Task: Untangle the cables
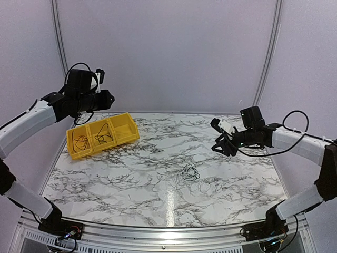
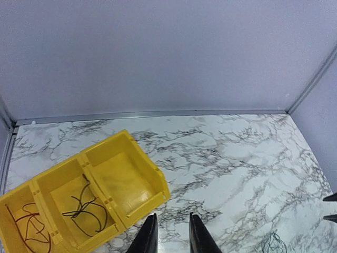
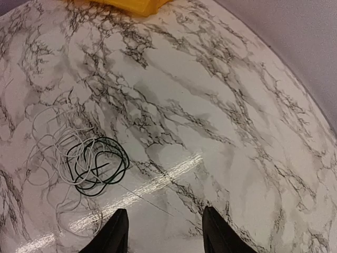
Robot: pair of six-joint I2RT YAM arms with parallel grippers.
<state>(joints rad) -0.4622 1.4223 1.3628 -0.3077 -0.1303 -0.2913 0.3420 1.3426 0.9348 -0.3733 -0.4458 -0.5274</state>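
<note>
A small tangle of cables (image 1: 190,173) lies on the marble table, right of centre. In the right wrist view it is a dark green-black coil (image 3: 98,164) looped with a pale white wire (image 3: 50,150). My right gripper (image 1: 220,146) hovers above the table to the tangle's right, open and empty (image 3: 164,233). Two more thin dark cables lie apart in the yellow bin: one in the left compartment (image 2: 29,227), one in the middle compartment (image 2: 84,208). My left gripper (image 1: 109,98) hangs high over the bin's back edge, open by a narrow gap and empty (image 2: 171,235).
The yellow three-compartment bin (image 1: 134,132) sits at the back left; its right compartment (image 2: 118,174) holds nothing. Its corner shows at the top of the right wrist view (image 3: 126,4). Grey walls close the table's back and sides.
</note>
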